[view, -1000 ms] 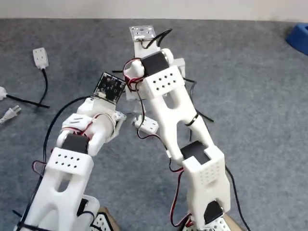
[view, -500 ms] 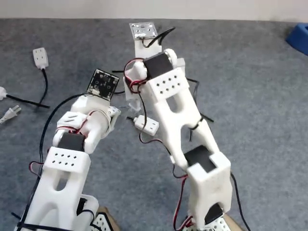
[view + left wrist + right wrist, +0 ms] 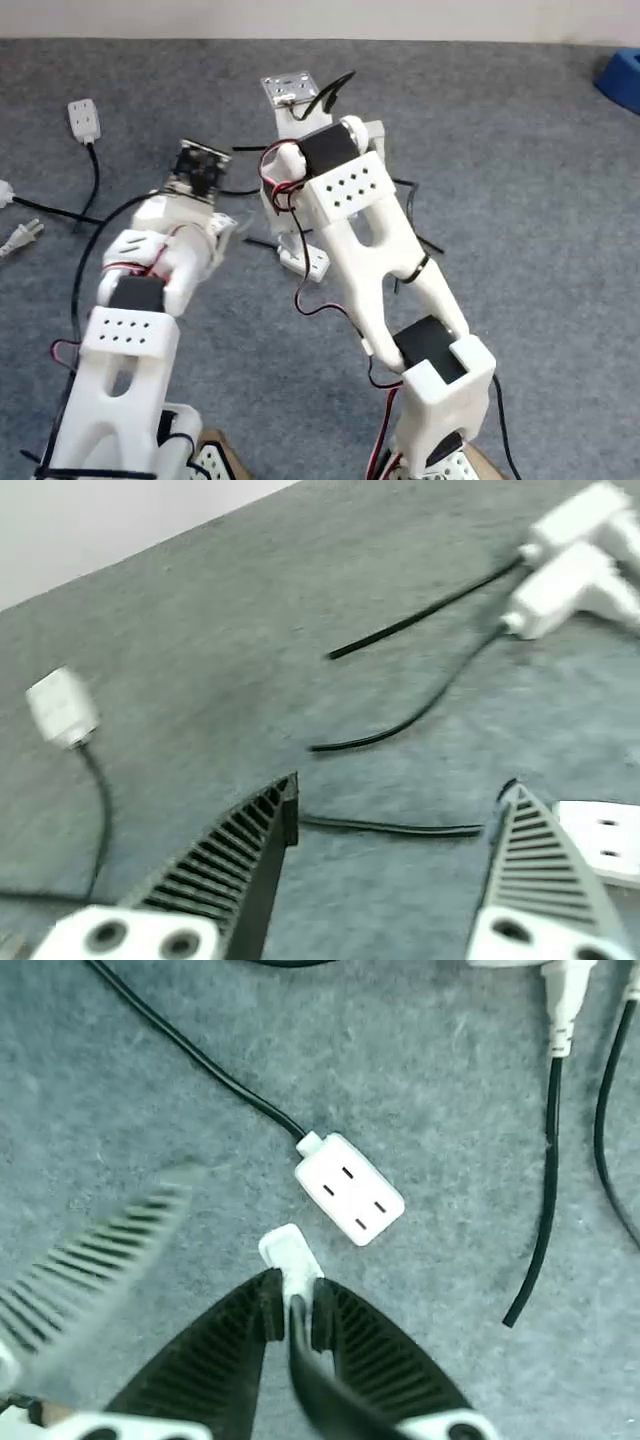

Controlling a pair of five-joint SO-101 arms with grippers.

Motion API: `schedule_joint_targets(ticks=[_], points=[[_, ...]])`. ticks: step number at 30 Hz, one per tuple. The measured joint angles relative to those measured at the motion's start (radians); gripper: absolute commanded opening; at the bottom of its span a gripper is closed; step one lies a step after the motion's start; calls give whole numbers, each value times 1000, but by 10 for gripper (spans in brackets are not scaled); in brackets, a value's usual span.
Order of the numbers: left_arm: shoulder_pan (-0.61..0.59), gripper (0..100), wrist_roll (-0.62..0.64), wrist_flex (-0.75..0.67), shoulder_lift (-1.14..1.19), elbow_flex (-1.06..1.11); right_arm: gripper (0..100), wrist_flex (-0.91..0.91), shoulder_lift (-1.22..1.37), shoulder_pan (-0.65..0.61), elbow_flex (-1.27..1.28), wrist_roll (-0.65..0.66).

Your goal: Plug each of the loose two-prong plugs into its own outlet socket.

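Swung off to its own side since 1 s ago: left gripper (image 3: 402, 788), jaws wide, holding nothing, probably to clear room. Pinched tight in the right gripper (image 3: 292, 1285): 1 white plug (image 3: 288, 1250), long axis in line with the fingers, nose aimed at the outlet socket (image 3: 350, 1201) just beyond, not touching. Lying diagonal there, slots up, ready for insertion. Farther off, untouched: second socket (image 3: 83, 119) and 1 loose plug (image 3: 21, 238).

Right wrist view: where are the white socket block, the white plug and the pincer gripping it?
socket block (image 3: 350, 1200), right wrist view, on its top face among the slots.
plug (image 3: 288, 1250), right wrist view, on its white body beyond the fingertips.
right pincer (image 3: 293, 1295), right wrist view, midway between its fingertips.
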Motion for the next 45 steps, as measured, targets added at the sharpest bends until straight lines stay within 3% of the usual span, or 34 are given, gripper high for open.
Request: schedule_joint_targets(ticks=[6,15,20,36,45], points=[[-180,299,-29,-15,0,0,8,-26,0,106,0,64],[-416,299,-38,-48,0,115,8,-127,0,127,166,15],[-505,299,-106,-161,0,164,8,-137,0,69,258,207],[-555,299,-227,-207,0,213,8,-245,0,61,255,726],[-741,299,-339,-244,0,213,8,-258,0,26,255,1111]])
